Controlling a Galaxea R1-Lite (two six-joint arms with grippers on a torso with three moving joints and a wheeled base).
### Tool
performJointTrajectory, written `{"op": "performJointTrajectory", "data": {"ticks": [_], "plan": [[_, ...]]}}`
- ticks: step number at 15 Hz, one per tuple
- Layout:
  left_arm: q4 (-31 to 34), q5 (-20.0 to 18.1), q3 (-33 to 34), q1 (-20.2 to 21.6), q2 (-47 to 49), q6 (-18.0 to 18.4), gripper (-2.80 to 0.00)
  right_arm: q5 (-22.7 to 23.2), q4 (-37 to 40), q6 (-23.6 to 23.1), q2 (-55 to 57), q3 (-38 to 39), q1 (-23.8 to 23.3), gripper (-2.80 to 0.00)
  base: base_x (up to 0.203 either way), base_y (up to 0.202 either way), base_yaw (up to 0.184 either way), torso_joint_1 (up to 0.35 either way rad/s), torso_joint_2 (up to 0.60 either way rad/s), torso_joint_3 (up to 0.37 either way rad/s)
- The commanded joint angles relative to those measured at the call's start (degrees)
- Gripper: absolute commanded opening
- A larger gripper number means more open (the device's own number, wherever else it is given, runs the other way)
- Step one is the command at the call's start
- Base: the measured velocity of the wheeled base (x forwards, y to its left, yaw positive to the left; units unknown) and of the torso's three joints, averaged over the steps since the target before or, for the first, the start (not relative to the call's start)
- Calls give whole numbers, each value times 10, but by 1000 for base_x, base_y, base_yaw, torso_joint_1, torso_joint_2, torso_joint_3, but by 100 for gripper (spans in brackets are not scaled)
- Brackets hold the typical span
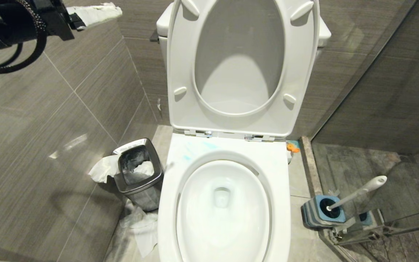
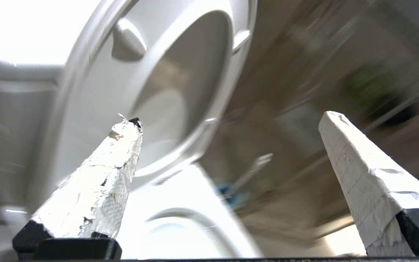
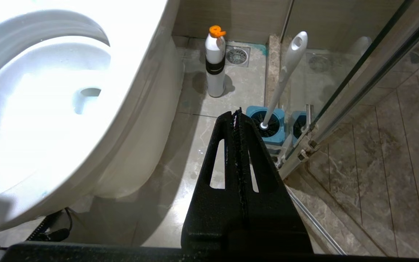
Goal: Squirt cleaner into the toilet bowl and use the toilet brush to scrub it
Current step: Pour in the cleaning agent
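The white toilet bowl (image 1: 202, 203) fills the centre, with its seat and lid (image 1: 180, 72) raised. Thin blue cleaner smears (image 1: 195, 149) mark the back rim. The cleaner bottle (image 3: 215, 69), white with an orange cap, stands on the floor right of the toilet. The toilet brush (image 1: 358, 191) leans in its blue holder (image 1: 322, 213) by the glass door. My left gripper (image 2: 231, 118) is held high at the upper left, open and empty, with one taped finger (image 1: 93, 12) showing in the head view. My right gripper (image 3: 236, 112) is shut and empty, low over the floor near the holder.
A square steel waste bin (image 1: 138, 171) holding paper stands left of the toilet, with crumpled tissue (image 1: 140, 229) on the floor beside it. The glass shower door's frame (image 1: 376, 225) runs along the right. A floor drain (image 3: 237, 55) lies behind the bottle.
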Motion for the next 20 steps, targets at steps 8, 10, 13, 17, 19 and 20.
{"op": "performJointTrajectory", "data": {"ticks": [8,10,13,17,19,20], "plan": [[201,578,-145,-242,-23,298,0,0,0,0,0,0,0,-280,0,0,0,0,0,0],[199,640,-145,-283,-34,305,0,0,0,0,0,0,0,-280,0,0,0,0,0,0],[204,694,-132,-307,-74,318,0,0,0,0,0,0,0,-280,0,0,0,0,0,0],[229,750,-4,-354,-182,324,0,0,-1,0,0,0,0,-280,0,0,0,0,0,0],[229,762,25,-364,-209,323,0,0,0,0,0,0,0,-280,0,0,0,0,0,0],[228,762,27,-363,-208,324,0,0,0,0,0,0,0,-280,0,0,0,0,0,0]]}}
